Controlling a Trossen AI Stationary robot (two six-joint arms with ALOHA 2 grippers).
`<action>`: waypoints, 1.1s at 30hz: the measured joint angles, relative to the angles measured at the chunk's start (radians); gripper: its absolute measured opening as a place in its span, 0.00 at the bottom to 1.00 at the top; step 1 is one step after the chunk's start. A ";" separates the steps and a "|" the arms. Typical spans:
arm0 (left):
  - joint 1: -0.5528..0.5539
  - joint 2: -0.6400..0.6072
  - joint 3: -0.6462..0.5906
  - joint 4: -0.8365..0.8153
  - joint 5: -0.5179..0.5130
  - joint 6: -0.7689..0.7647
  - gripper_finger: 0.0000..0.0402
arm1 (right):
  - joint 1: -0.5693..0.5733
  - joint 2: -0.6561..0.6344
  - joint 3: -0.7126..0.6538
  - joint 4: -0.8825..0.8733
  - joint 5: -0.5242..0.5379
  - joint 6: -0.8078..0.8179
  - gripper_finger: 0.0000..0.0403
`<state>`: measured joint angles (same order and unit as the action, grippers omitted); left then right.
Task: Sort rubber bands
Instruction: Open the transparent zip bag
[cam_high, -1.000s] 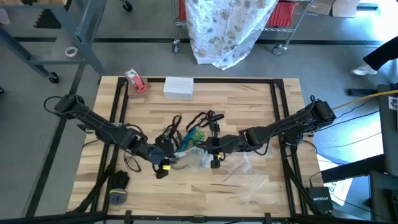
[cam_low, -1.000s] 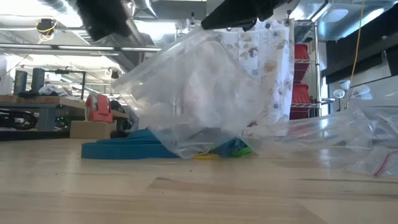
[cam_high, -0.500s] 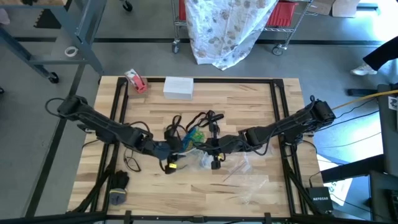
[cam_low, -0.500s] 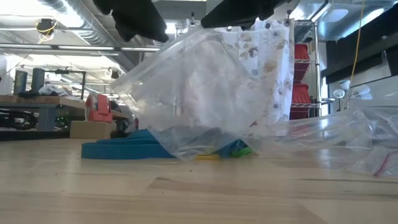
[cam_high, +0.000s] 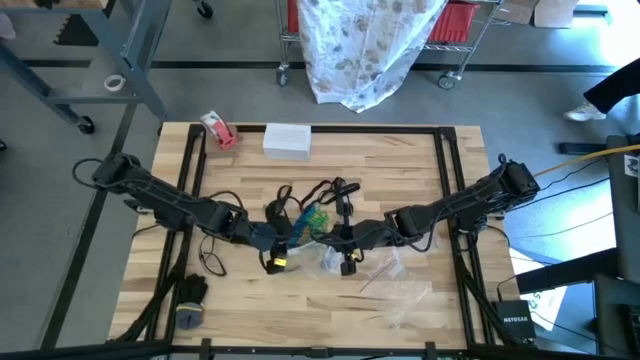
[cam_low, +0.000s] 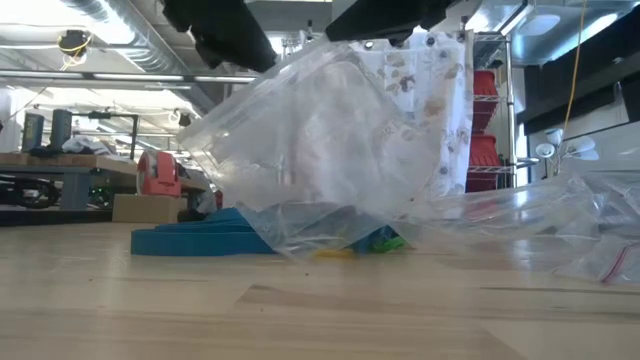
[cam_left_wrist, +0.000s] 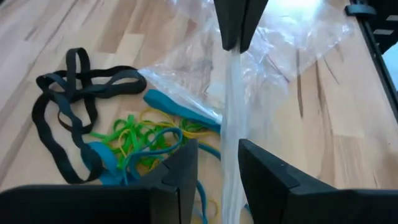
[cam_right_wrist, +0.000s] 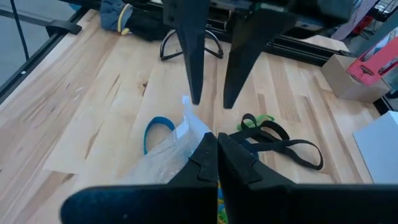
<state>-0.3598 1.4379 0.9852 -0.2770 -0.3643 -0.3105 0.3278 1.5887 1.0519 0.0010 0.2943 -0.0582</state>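
A heap of rubber bands (cam_left_wrist: 137, 140) in black, blue, green and yellow lies at mid table (cam_high: 310, 215). Beside it a clear plastic bag (cam_low: 320, 140) stands up from the wood, held by my right gripper (cam_right_wrist: 216, 138), which is shut on it. My left gripper (cam_left_wrist: 219, 155) is open and faces the right one. Its fingers stand on either side of the bag's rim strip (cam_left_wrist: 231, 124). In the high view the two grippers meet above the bag (cam_high: 325, 255). My right gripper pinches the bag's top rim (cam_right_wrist: 198, 127) between its shut fingers, coming slanting down from the table's right. The bag hangs below the fingers, its bottom (cam_low: 320, 235) on the table by the bands. My left gripper straddles the same rim; whether a finger touches it, I cannot tell.
More clear bags (cam_high: 400, 290) lie near the front right. A red-and-white tape roll (cam_high: 218, 130) and a white box (cam_high: 287, 140) sit at the far edge. A black loop (cam_high: 210, 262) and a dark object (cam_high: 188, 300) lie front left. Black frame rails run along the sides.
My left gripper has moved toward the table's right, up to the bag and the right gripper, and has rolled about its own axis. Its fingers have stayed open. The bag stays held up by the right gripper.
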 joint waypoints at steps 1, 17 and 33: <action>0.000 0.005 0.000 0.002 0.003 -0.013 0.27 | 0.000 0.000 0.000 0.000 0.000 0.000 0.00; 0.012 0.037 0.000 0.003 -0.009 -0.083 0.27 | 0.000 0.000 0.000 -0.001 0.000 -0.081 0.00; 0.021 0.109 0.000 0.076 -0.030 -0.047 0.26 | -0.001 0.001 0.000 0.046 -0.119 -0.114 0.00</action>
<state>-0.3386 1.5467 0.9850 -0.2012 -0.3944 -0.3574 0.3271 1.5898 1.0519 0.0471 0.1751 -0.1722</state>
